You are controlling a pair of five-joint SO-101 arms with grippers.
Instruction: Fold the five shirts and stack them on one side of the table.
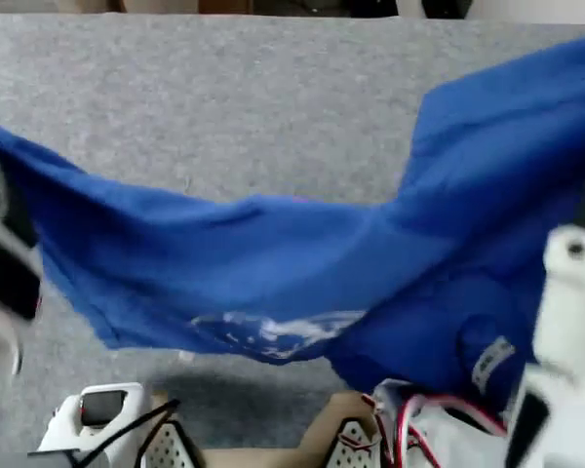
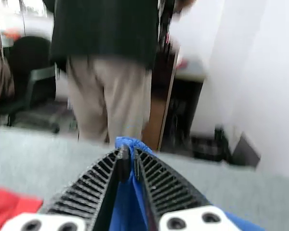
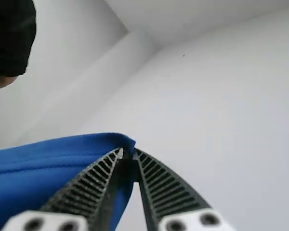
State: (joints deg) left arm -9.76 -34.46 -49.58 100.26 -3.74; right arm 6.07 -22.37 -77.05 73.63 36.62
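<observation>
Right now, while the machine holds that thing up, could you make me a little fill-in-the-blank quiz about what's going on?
1. The left claw and the right claw are both shut on one ____ shirt.
2. The shirt is stretched between them over a ____ table.
3. The left wrist view shows a ____ cloth lying on the table.
Missing words: blue; grey; red.

A black chair (image 2: pixel 31 57) sits near a white wall (image 2: pixel 269 72)
</observation>
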